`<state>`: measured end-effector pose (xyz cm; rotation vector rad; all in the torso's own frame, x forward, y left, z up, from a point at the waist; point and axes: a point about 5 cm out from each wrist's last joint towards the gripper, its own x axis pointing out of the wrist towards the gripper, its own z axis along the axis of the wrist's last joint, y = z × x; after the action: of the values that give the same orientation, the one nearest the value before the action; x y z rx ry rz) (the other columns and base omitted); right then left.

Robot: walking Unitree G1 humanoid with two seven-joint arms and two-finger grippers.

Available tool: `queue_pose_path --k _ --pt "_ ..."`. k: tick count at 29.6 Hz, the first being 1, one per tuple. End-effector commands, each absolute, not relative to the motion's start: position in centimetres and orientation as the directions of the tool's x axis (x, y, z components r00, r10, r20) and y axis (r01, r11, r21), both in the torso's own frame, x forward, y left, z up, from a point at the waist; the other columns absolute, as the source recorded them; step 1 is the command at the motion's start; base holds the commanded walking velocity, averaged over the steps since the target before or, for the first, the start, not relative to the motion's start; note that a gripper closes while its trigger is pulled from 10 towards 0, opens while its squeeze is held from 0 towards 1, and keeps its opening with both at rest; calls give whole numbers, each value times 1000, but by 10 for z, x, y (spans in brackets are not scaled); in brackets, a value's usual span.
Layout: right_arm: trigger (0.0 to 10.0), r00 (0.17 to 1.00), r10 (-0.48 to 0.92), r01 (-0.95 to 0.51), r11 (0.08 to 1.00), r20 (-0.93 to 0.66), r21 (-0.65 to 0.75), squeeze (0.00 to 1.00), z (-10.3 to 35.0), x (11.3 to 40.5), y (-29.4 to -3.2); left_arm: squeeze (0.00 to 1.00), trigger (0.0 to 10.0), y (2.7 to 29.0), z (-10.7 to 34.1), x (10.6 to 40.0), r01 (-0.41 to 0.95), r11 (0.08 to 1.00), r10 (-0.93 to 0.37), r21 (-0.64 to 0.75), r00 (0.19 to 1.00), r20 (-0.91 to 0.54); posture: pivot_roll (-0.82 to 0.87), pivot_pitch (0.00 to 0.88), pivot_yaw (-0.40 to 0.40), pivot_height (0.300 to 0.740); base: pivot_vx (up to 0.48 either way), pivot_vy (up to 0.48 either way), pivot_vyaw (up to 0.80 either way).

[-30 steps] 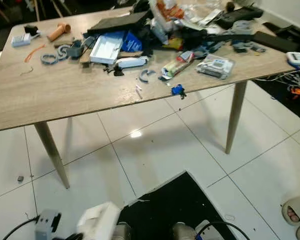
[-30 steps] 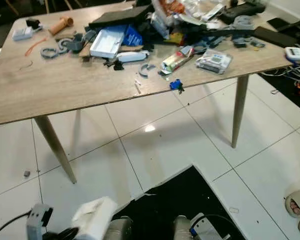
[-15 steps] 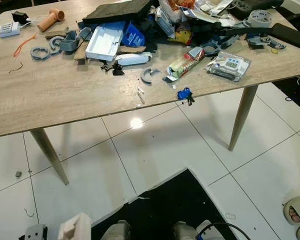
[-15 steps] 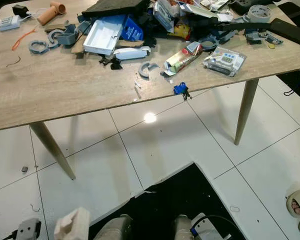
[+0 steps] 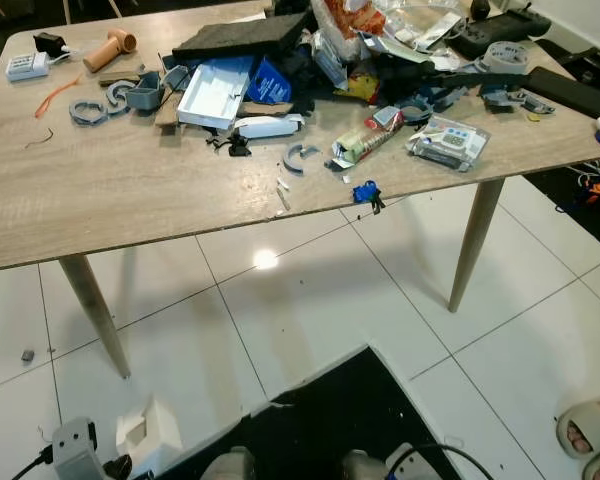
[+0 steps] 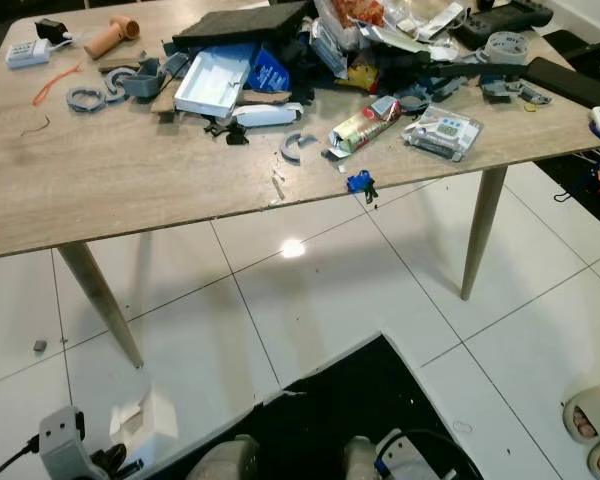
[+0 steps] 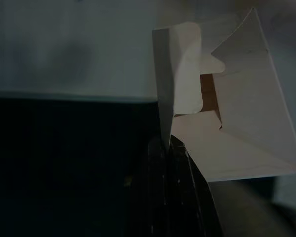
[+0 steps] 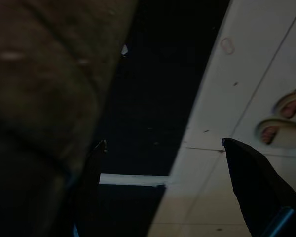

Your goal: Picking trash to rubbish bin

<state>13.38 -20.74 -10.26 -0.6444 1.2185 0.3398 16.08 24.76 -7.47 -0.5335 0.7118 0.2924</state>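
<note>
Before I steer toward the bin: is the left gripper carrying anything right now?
Yes, the left gripper is clamped on an opened white cardboard box.

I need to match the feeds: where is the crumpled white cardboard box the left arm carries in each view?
Left eye view: crumpled white cardboard box at bottom left, above the white floor tiles.
Right eye view: bottom left, beside the black mat's edge.
Left wrist view: upper right, clamped in the left gripper.
Right wrist view: not seen.
Shared landmark: the black mat.
</note>
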Motion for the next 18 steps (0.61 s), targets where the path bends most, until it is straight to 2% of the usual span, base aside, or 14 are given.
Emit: queue_pose_path --k 1,5,7,10,11,12,15,16,17,18 --pt "10000 313 -69 -596 762 -947 -252 0 -105 132 -198 0 10000 242 -81 153 -490 785 91 -379 696 -712 47 93 45 740 0 0 0" --pt "10000 339 -100 -601 742 -935 -297 0 -102 139 -200 0 10000 237 -83 154 -495 786 88 -371 683 -725 51 79 34 740 0 0 0" --pt "10000 337 -143 -523 794 -931 -311 0 -101 140 -204 0 10000 234 -88 144 -482 809 74 -338 652 -754 49 75 33 740 0 0 0" --pt "10000 311 -217 -477 807 -925 -349 0 -100 140 -209 0 10000 237 -93 130 -488 823 82 -290 608 -790 45 73 30 740 0 0 0" --pt "10000 272 -299 -389 835 -915 -389 0 -100 136 -214 0 10000 240 -96 118 -488 838 91 -244 566 -819 49 71 28 740 0 0 0" --pt "10000 253 -326 -364 841 -911 -402 0 -100 135 -216 0 10000 241 -98 112 -483 847 93 -221 546 -833 49 71 28 740 0 0 0" --pt "10000 223 -365 -291 860 -904 -419 0 -100 133 -217 0 10000 243 -100 104 -478 858 101 -186 513 -853 49 69 24 740 0 0 0" --pt "10000 209 -377 -217 882 -902 -419 0 -100 131 -217 0 10000 244 -100 102 -482 857 105 -181 506 -856 49 69 19 740 0 0 0" --pt "10000 209 -377 -217 882 -902 -419 0 -100 131 -217 0 10000 244 -100 102 -482 857 105 -181 506 -856 49 69 19 740 0 0 0" --pt "10000 207 -405 -84 900 -891 -428 0 -100 130 -217 0 10000 246 -100 100 -495 851 114 -175 501 -858 48 68 16 740 0 0 0"
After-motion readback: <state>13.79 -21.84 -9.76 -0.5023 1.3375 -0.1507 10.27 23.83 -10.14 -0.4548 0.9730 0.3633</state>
